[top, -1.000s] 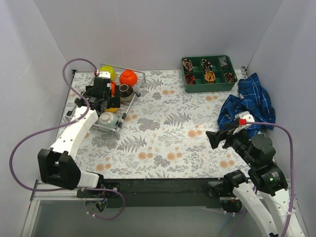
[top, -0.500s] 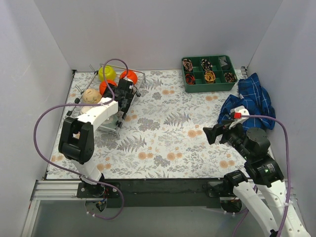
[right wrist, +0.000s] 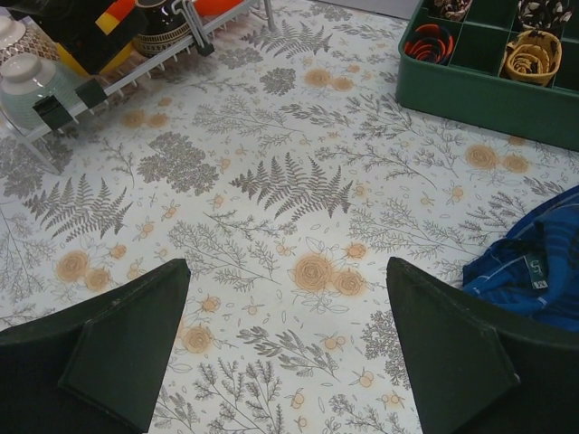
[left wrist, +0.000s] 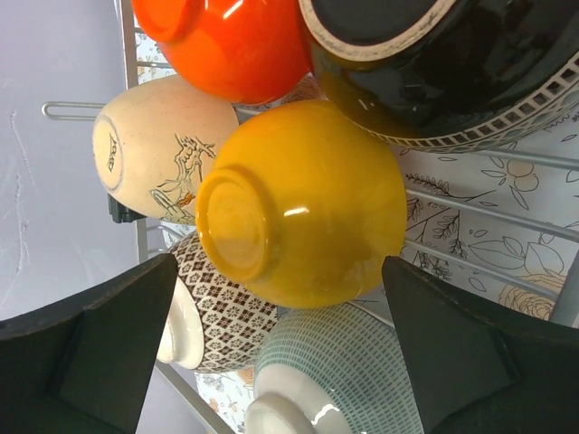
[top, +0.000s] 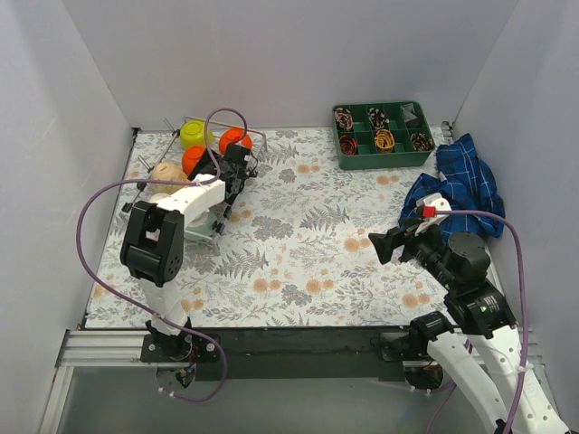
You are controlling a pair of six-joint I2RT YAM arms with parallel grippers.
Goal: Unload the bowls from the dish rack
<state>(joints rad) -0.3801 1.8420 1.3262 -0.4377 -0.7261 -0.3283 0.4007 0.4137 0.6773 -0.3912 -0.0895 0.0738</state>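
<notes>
The dish rack (top: 204, 228) stands at the far left of the table, with a lime green bowl (top: 194, 134), two red-orange bowls (top: 235, 140) and a beige bowl (top: 165, 172) showing. My left gripper (top: 235, 165) is at the rack's right side, open and empty. In the left wrist view its jaws (left wrist: 279, 262) stand wide apart, facing a yellow-orange bowl (left wrist: 303, 203). Around it lie a red-orange bowl (left wrist: 226, 41), a dark bowl (left wrist: 452, 63), a beige deer-print bowl (left wrist: 163, 149), a brown-patterned bowl (left wrist: 213, 289) and a grey-green patterned bowl (left wrist: 335, 371) on the rack's bars (left wrist: 488, 217). My right gripper (top: 389, 246) is open and empty above the floral mat (right wrist: 288, 267).
A green compartment tray (top: 383, 136) with small items stands at the back right and shows in the right wrist view (right wrist: 488, 86). A blue checked cloth (top: 461, 185) lies at the right edge. White walls enclose the table on three sides. The rack's near end (right wrist: 136, 70) shows in the right wrist view.
My left arm has turned and lowered at the rack, uncovering the beige and a red-orange bowl. My right gripper has edged slightly left.
</notes>
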